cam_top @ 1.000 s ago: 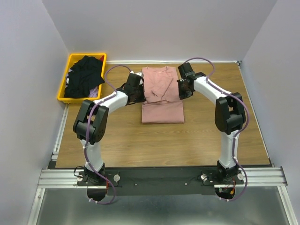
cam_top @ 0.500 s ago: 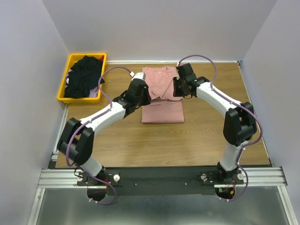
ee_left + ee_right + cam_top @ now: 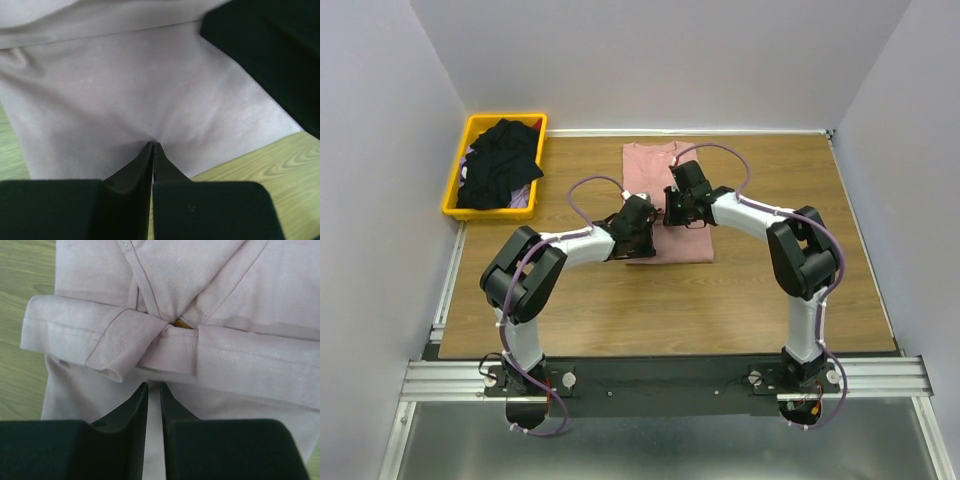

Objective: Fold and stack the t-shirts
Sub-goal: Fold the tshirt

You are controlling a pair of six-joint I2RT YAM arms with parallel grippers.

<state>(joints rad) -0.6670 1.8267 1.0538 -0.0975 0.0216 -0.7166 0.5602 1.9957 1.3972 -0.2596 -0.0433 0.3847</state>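
Update: a second ago both arms were out at the side edges of the pink t-shirt, working its far half. Now both have come inboard and sit over its middle.

The pink t-shirt is unchanged in outline, lying flat on the desk. From the right wrist we see a sleeve folded in across the body.

Left pincer: fingers pressed together on the tee's near half, with cloth puckering at the tips, but we read it as empty, not a pinch on the pink t-shirt.

Right pincer: nearly closed, with a thin slit between the fingers. It is just near-side of the folded sleeve, and no cloth is visibly caught.

Black t-shirts are heaped in the yellow bin, well to the tee's left and untouched.

Our take: the sleeve folds are done and a regrasp for the lengthwise fold is underway. Stacking hasn't started.
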